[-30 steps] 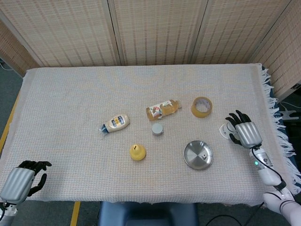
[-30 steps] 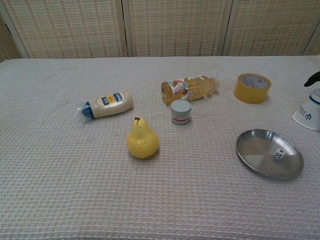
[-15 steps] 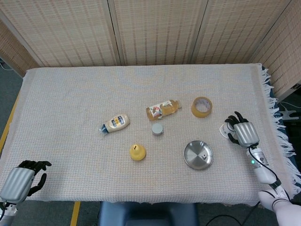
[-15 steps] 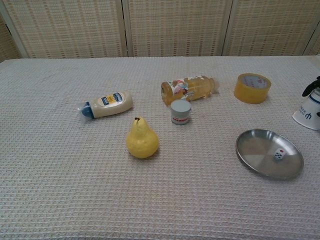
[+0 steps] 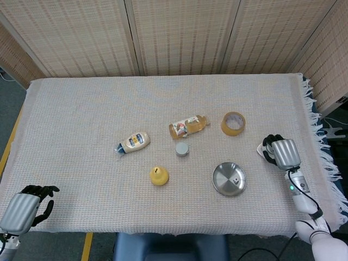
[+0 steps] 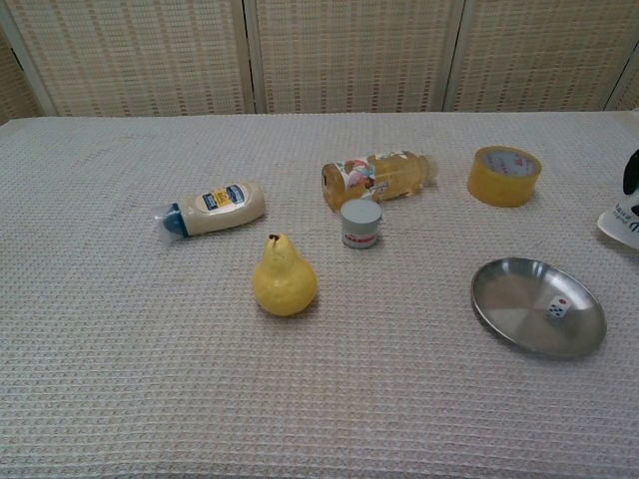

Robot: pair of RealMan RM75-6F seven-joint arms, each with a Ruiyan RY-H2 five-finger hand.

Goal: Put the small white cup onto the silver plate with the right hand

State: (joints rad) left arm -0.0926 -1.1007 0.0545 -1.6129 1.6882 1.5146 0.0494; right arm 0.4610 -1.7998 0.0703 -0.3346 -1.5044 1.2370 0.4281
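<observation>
Our right hand (image 5: pixel 281 153) has its fingers wrapped around the small white ceramic cup (image 6: pixel 621 222) at the bench's right edge, so the grasp looks made. Lifting it onto the round silver metal plate (image 5: pixel 229 179), well apart, remains.

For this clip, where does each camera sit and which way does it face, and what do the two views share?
Head view: high above the near table edge, looking steeply down on the whole table; shows the left hand at the near left corner and the right hand over the small white cup.
Chest view: low at the near edge, looking across the table toward the screens; shows only a dark bit of the right hand at the right border.
Shared: silver plate, pear, tape roll.
</observation>
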